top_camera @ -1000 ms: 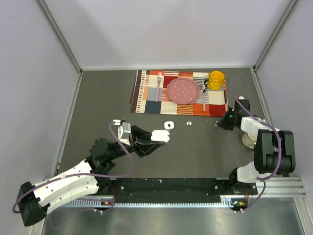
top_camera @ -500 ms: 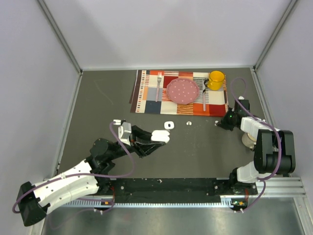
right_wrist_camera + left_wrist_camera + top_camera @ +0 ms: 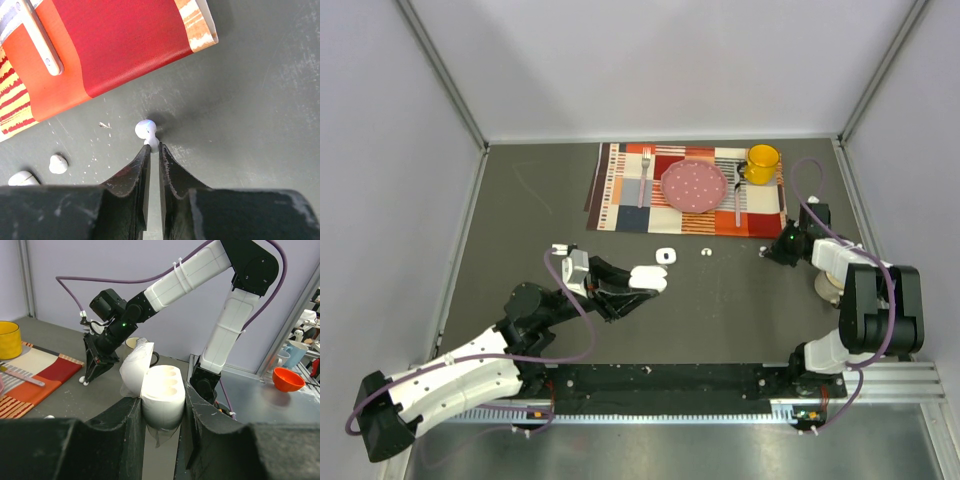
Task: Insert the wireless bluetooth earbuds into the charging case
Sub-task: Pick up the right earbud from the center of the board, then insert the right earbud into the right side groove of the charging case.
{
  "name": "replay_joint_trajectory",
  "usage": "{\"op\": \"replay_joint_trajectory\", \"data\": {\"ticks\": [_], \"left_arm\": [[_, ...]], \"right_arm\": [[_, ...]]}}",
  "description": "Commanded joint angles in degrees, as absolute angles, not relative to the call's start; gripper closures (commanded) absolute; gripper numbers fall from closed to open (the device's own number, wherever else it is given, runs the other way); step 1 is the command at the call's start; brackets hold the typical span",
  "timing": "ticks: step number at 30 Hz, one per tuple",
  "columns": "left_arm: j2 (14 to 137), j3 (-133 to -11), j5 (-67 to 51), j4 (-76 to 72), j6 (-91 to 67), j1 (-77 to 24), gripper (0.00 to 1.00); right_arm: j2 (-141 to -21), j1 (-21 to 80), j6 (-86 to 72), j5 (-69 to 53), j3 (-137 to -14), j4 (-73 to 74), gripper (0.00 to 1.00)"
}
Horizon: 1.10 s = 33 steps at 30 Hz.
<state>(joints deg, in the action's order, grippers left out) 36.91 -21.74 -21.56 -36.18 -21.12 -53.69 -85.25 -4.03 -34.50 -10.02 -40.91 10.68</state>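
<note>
Trouble could come from how tiny the grip is. The right gripper (image 3: 151, 150) is pinched shut on just the thin stem of one earbud (image 3: 145, 129), and the round head sticks out past the tips. I think the bud could slip or spin when it is lifted, because so little of it is held, and then it could drop and roll on the dark table (image 3: 260, 100). That earbud is down by the table, just beside the corner of the striped placemat (image 3: 125, 45). I cannot tell if it touches the table or not. It is well apart from the charging case (image 3: 161, 390), so a bump on the long carry across could knock it loose. The left gripper (image 3: 164, 405) is squeezed tight on the sides of the charging case, with the lid (image 3: 134, 367) flipped open. The little holes (image 3: 165, 380) inside the case look bare, with no bud in them yet. If the case tips or the bud comes in crooked, it may miss its hole. Another small bud (image 3: 706, 252) and a small closed white case (image 3: 666, 256) lie on the table between the two arms. On the placemat, the yellow cup (image 3: 763, 149) looks to have nothing in it, and nothing lies on the pink plate (image 3: 695, 185).
</note>
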Motion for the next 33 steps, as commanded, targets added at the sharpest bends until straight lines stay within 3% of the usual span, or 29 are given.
{"op": "replay_joint_trajectory", "data": {"ticks": [1, 5, 6, 15, 24, 33], "left_arm": [[37.09, -23.38, -21.36, -38.32, -21.88, -53.79, 1.00], [37.00, -23.38, -21.53, -38.50, -21.80, -53.79, 1.00], [37.00, -23.38, -21.62, -38.67, -21.54, -53.79, 1.00], [37.62, -23.38, -21.97, -39.11, -21.01, -53.79, 1.00], [37.44, -23.29, -22.67, -38.67, -20.13, -53.79, 1.00], [37.44, -23.20, -22.85, -38.14, -19.42, -53.79, 1.00]], "right_arm": [[-85.61, -4.48, -33.22, -9.58, -42.45, 8.97, 0.90], [-85.17, -4.48, -31.91, -9.76, -42.54, 8.70, 0.95], [-84.90, -4.48, -31.47, -10.02, -42.54, 8.61, 1.00], [-76.21, -4.48, -27.78, -19.33, -41.92, 7.21, 1.00], [-61.63, -4.48, -24.35, -35.85, -43.33, 7.12, 1.00], [-54.76, -0.63, -22.42, -52.28, -50.61, 10.00, 1.00]]}}
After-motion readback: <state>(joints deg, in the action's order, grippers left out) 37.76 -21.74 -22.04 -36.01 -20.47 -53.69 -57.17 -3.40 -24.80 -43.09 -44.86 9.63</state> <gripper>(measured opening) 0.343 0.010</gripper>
